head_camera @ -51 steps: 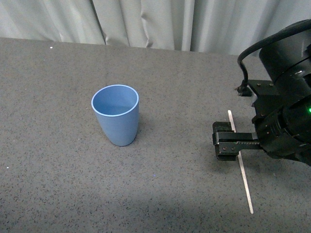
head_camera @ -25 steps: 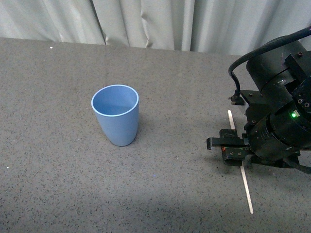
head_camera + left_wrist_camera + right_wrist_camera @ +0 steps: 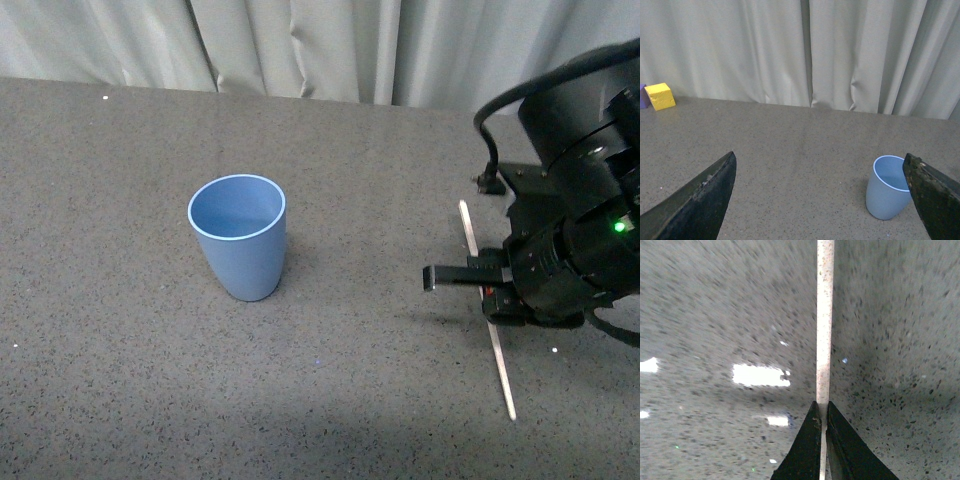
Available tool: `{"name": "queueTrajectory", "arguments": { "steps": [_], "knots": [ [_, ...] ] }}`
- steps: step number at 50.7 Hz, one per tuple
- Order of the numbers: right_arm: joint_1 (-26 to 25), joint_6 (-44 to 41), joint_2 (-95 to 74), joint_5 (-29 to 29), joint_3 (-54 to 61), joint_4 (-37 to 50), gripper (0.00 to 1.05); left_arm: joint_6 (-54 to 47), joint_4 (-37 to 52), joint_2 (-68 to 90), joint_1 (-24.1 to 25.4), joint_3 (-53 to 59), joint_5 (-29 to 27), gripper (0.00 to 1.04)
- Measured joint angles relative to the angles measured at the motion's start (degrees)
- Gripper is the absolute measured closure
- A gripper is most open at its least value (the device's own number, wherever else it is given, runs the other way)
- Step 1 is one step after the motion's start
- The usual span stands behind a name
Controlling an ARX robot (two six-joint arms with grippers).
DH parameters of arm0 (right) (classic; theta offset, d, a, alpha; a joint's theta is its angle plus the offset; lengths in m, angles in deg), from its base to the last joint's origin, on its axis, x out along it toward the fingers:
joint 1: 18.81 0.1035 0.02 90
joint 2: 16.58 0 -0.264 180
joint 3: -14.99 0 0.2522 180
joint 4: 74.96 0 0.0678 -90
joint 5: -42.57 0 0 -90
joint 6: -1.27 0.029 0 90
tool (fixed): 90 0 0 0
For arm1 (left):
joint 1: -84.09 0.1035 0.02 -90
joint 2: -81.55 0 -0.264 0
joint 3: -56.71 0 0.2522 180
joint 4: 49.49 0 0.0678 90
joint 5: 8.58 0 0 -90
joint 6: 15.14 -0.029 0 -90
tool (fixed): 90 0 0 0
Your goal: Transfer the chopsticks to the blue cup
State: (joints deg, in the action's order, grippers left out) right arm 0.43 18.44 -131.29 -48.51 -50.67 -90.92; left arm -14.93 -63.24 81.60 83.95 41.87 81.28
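The blue cup [image 3: 238, 236] stands upright on the dark speckled table, left of centre in the front view. It also shows in the left wrist view [image 3: 887, 187], close to one finger. The chopsticks [image 3: 487, 310], one thin pale stick, are at the right, pinched near the middle by my right gripper [image 3: 490, 295]. In the right wrist view the stick [image 3: 823, 325] runs straight out from between the shut jaws of the right gripper [image 3: 823, 415]. My left gripper [image 3: 820, 200] is open and empty, well back from the cup.
Grey curtains hang behind the table. A yellow block [image 3: 660, 96] and a purple object [image 3: 642, 96] sit at the table's far edge in the left wrist view. My right arm [image 3: 585, 190] fills the right side of the front view.
My right gripper has closed on the chopsticks and slid them a little along the table; the stick's far end now sits higher in the front view. The cup has not moved.
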Motion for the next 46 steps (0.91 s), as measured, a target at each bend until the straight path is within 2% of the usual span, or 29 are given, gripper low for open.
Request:
{"name": "queueTrajectory", "arguments": {
  "steps": [4, 12, 20, 28, 46],
  "knots": [
    [1.07, -0.24, 5.55, 0.22, 1.75, 3.54, 1.04, 0.00, 0.00, 0.00, 0.00, 0.00, 0.00, 0.07],
    [4.09, -4.17, 13.60, 0.90, 4.11, 16.41, 1.04, 0.02, 0.00, 0.00, 0.00, 0.00, 0.00, 0.07],
    [6.34, -7.17, 13.94, 4.76, 4.61, 28.89, 1.04, 0.02, 0.00, 0.00, 0.00, 0.00, 0.00, 0.07],
    [9.22, -9.99, 11.32, 11.39, 3.67, 42.42, 1.04, 0.00, 0.00, 0.00, 0.00, 0.00, 0.00, 0.07],
    [13.70, -9.79, 0.46, 15.80, -3.63, 49.96, 1.04, 0.00, 0.00, 0.00, 0.00, 0.00, 0.00, 0.07]
  ]
}}
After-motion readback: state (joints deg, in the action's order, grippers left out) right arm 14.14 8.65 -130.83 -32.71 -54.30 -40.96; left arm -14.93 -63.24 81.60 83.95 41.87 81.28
